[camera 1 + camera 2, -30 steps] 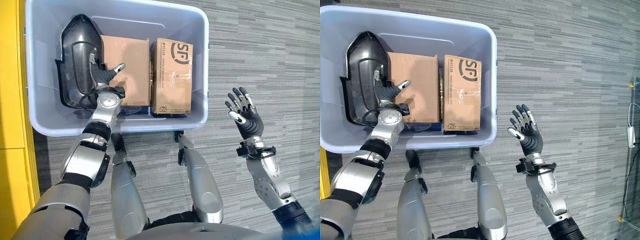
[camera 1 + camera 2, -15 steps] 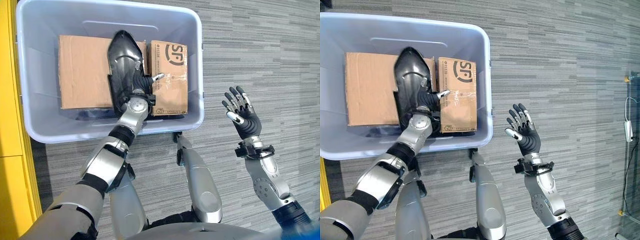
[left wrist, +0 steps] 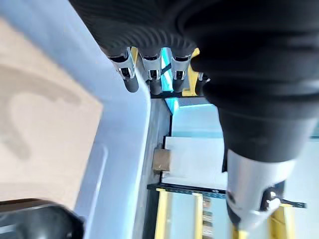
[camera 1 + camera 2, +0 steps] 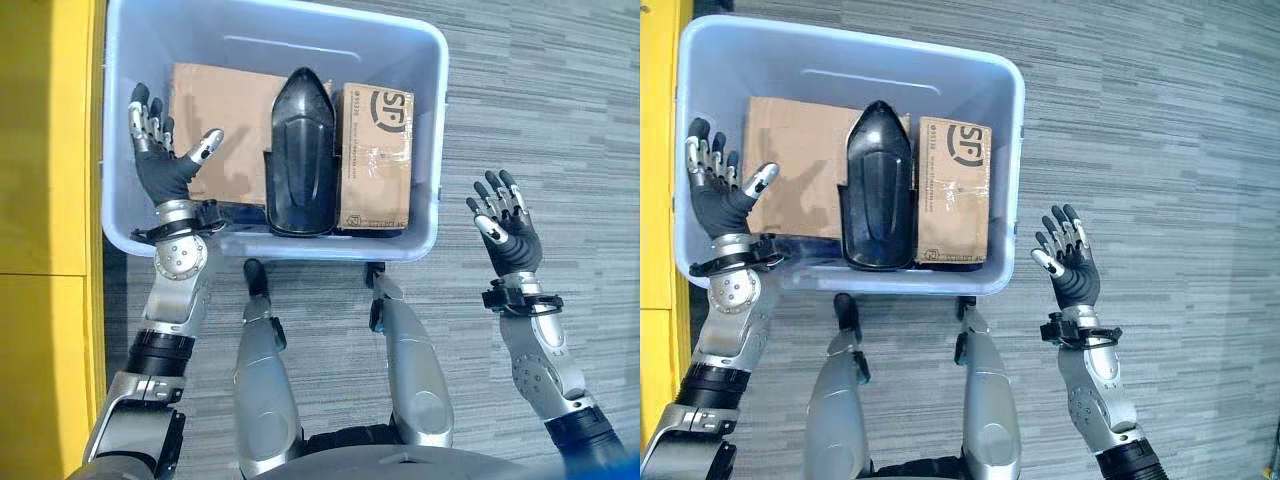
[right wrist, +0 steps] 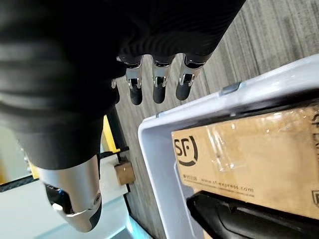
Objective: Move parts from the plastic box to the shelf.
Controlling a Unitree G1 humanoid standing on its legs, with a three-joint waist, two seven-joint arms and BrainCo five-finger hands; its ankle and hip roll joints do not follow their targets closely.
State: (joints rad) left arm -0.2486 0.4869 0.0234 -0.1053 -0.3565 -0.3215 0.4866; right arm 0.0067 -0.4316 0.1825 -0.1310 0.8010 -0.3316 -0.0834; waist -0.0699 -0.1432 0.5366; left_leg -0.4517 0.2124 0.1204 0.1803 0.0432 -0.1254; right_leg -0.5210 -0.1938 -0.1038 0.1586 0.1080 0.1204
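Inside the box [image 4: 425, 215], your black part [image 4: 301, 150] lies on the big carton, ungripped. Left hand [image 4: 160, 160] by the left wall and right hand [image 4: 510, 235] outside both spread empty, ready to flank it.

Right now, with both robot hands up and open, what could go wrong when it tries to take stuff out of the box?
The black part sits on top of the big cardboard box, beside the small cardboard box, so lifting it might knock the small one. The left hand hangs over the plastic box rim and could bump it. The right hand is off to the side, too far to help.
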